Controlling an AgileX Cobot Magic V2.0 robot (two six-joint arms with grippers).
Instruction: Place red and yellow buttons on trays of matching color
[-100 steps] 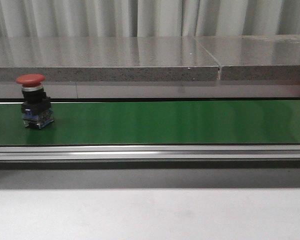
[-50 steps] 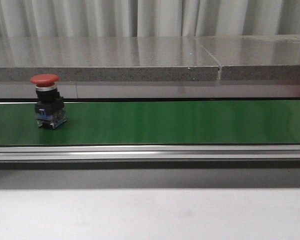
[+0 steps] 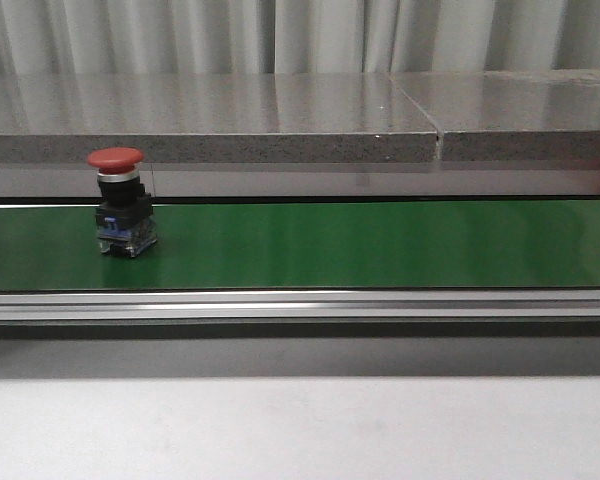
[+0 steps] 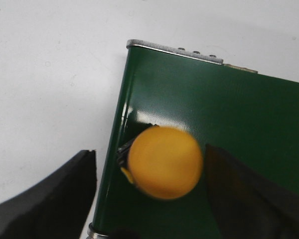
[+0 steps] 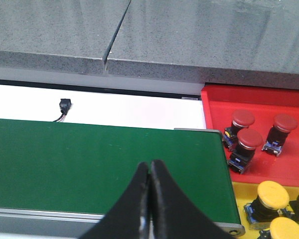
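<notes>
Left gripper [image 4: 154, 199] spread around yellow button [image 4: 164, 162]; right gripper [image 5: 149, 191] pressed together, empty. Risk: red button [image 3: 123, 203], left of front frame, passes unpicked.

Front view: low, level, facing forward across green conveyor belt [image 3: 380, 245] toward grey stone ledge [image 3: 280, 120]. Left wrist view: close, straight down over belt end. Right wrist view: higher, oblique, over opposite belt end. Belt shared by all.
</notes>
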